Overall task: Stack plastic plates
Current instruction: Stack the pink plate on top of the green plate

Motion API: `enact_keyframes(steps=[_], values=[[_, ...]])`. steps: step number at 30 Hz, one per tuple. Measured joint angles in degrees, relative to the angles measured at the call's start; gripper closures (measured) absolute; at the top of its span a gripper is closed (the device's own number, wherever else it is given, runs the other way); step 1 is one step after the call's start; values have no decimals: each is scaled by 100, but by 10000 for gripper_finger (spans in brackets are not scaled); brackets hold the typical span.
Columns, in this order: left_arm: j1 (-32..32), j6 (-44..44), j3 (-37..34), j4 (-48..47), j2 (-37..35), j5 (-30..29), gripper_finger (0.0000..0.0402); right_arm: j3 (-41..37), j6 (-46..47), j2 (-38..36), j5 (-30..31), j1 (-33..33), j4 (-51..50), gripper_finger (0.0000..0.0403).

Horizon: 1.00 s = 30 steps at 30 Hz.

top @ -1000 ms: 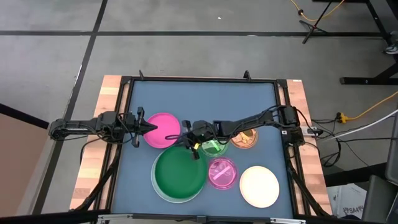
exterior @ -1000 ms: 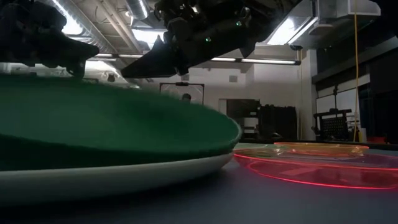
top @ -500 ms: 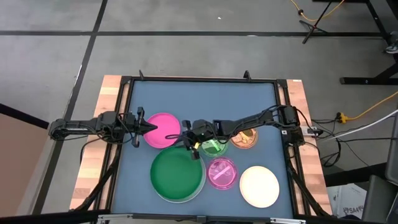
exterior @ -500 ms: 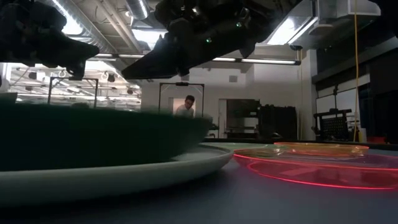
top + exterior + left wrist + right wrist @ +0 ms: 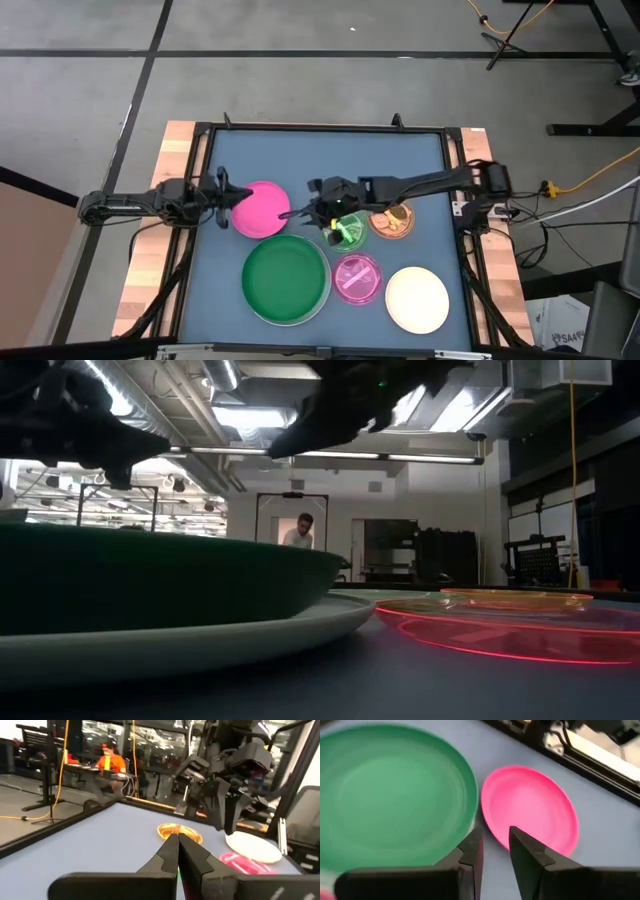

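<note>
Hovering right gripper (image 5: 296, 212) slightly parted, between pink plate (image 5: 259, 208) and green plate (image 5: 286, 279)

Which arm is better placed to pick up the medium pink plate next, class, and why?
Probably left. The left gripper sits at the medium pink plate's edge, fingers shut. The right gripper hangs empty above the gap between that plate and the dark green plate.

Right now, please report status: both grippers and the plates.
Left gripper shut, empty, at the pink plate's edge. Right gripper slightly open, empty, above the gap between pink plate and dark green plate. Green sits on the white plate. Nothing blocking.
</note>
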Motion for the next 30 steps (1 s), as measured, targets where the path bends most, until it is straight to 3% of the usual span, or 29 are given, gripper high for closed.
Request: enact_keyframes(steps=[13,20,25,30], values=[[1,-43,0,291,29,-295,401,-2,-275,-1576,1539,673,-2297,320],[0,-45,2,342,47,-298,401,-61,70,-2351,2272,1226,-3187,320],[-1,-61,2,475,49,-298,399,-816,537,-3264,2698,1554,-3081,320],[-1,-62,2,922,49,-435,354,-1927,1138,-4294,2924,1775,-2544,320]])
